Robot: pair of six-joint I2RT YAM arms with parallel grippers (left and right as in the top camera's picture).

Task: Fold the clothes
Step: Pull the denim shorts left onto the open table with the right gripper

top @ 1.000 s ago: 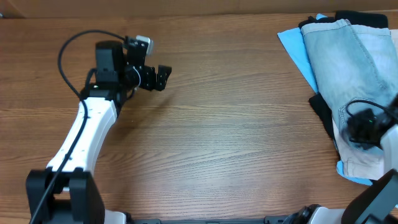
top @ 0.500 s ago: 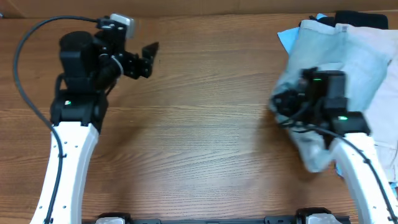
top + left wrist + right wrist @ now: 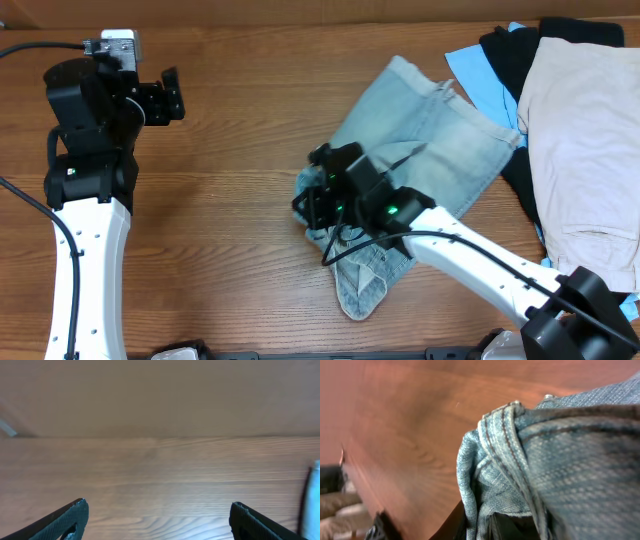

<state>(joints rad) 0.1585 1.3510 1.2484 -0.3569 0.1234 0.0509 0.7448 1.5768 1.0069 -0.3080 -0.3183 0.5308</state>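
The right hand pinches a thick stitched seam of the denim shorts. The left hand gapes well away. The denim looks soft and weighty, so grip the seams.

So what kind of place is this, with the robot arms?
Probably a robot test bench, not a home: a left arm and a right arm at a wooden table, a heap of clothes at one end, and the right pincer gripping denim shorts.

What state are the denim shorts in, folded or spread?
Neither: denim shorts lie rumpled, partly spread, one end bunched in the right gripper.
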